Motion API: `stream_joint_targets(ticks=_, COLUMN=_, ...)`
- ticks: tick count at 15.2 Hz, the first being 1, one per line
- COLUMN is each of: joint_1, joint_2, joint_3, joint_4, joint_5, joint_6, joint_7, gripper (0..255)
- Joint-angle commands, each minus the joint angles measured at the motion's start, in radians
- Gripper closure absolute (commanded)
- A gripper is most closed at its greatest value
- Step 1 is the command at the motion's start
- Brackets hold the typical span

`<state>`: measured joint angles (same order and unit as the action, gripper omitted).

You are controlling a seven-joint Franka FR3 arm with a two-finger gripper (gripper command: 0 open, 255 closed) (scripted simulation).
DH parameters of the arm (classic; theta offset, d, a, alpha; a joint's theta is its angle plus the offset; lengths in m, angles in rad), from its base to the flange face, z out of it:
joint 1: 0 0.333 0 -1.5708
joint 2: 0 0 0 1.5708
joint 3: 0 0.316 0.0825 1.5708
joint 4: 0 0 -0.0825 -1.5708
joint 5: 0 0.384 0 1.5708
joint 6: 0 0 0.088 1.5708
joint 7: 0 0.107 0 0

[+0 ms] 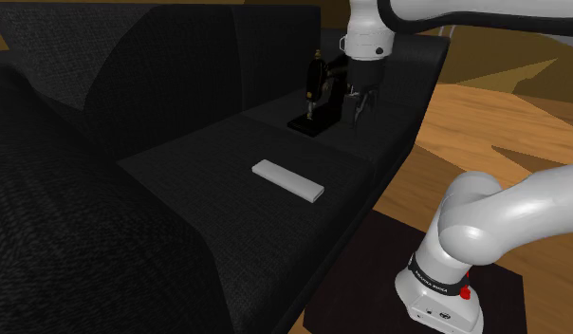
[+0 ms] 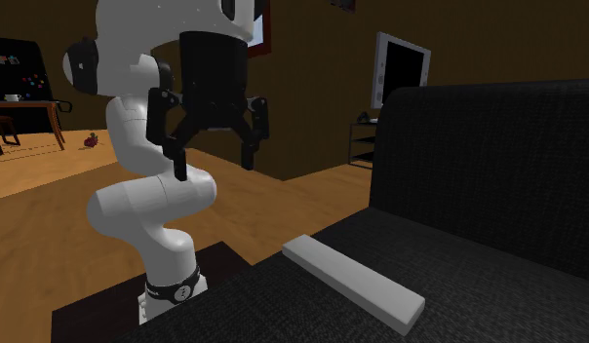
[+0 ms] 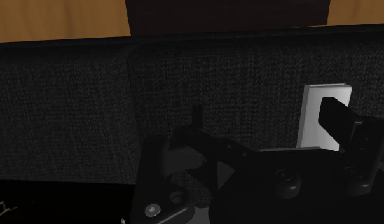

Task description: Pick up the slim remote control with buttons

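The slim remote (image 1: pixel 287 180) is a plain white bar lying flat on the dark sofa seat (image 1: pixel 209 161), near its front edge. In the second exterior view the remote (image 2: pixel 351 280) lies low and to the right of the hand. My gripper (image 1: pixel 357 106) hangs above the far end of the seat, beyond the remote and well above it. It is open (image 2: pixel 213 156), with nothing between its fingers. In the wrist view the remote (image 3: pixel 313 118) lies flat behind one black fingertip (image 3: pixel 339 119), which covers part of it.
A black sewing-machine-like object (image 1: pixel 318 95) stands on the seat right beside the gripper, and appears under the hand in the wrist view (image 3: pixel 184 168). The sofa's tall backrest (image 2: pixel 497 166) rises behind the seat. Wooden floor (image 1: pixel 484 123) and the dark stand top (image 1: pixel 370 275) lie alongside.
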<state>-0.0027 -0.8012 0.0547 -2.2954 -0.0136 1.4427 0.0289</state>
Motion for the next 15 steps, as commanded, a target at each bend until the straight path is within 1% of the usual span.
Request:
stream_joint_targets(ticks=1, joint_1=0.000, joint_2=0.000, joint_3=0.000, joint_4=0.000, joint_5=0.000, joint_6=0.000, joint_7=0.000, gripper=0)
stream_joint_targets(ticks=8, joint_1=0.020, joint_2=0.151, joint_3=0.085, joint_4=-0.030, joint_5=0.064, joint_6=0.203, joint_7=0.100, gripper=0)
stream_joint_targets(ticks=15, joint_1=0.031, joint_2=0.351, joint_3=0.169, joint_4=0.006, joint_5=0.094, joint_6=0.394, joint_7=0.197, gripper=0)
